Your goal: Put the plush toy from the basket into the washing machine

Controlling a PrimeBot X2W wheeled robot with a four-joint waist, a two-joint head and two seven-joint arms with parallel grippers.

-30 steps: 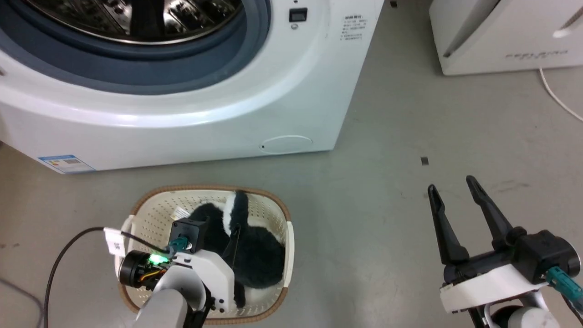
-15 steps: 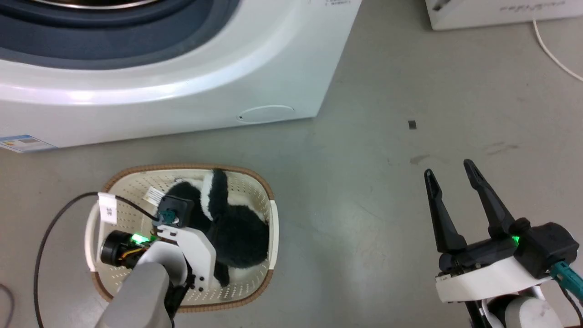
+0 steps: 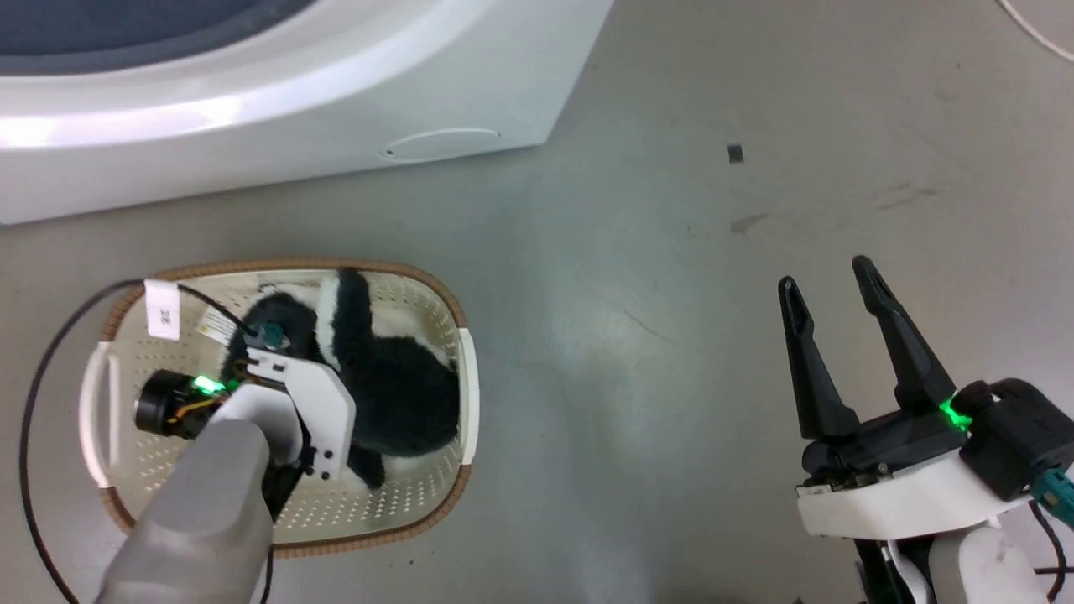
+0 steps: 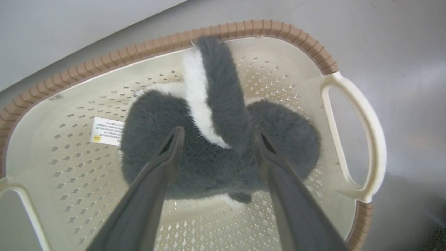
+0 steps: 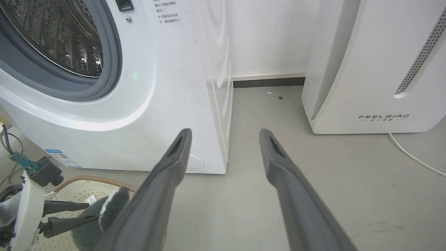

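Fingers (image 4: 163,164) of left gripper (image 4: 217,132) spread wide, reaching down into basket (image 4: 104,66), one tip on either side of plush (image 4: 209,164). Tips sit at the fur on the dark body, with the black-and-white striped part between them. Cannot tell whether they press in or only touch. Nothing is clamped.

Plush lies on basket bottom, curled. Its striped part runs up to the brown rim on the washer side. A paper label (image 4: 106,130) on the basket floor is just beside the plush.

Head view: basket (image 3: 394,270) stands on grey floor (image 3: 629,294) near the front of washer (image 3: 294,109), not touching it. The left wrist housing covers part of plush (image 3: 403,394). A black cable (image 3: 33,394) with a white tag (image 3: 162,309) loops past the basket's left end.

Right gripper (image 3: 826,281) hangs over bare floor well apart from basket, fingers parted, nothing between them.

Right wrist view: washer (image 5: 146,104) porthole open, steel drum visible. A white FEELBIRD unit (image 5: 366,69) stands to the side, with a white cord (image 5: 411,153) on the floor.
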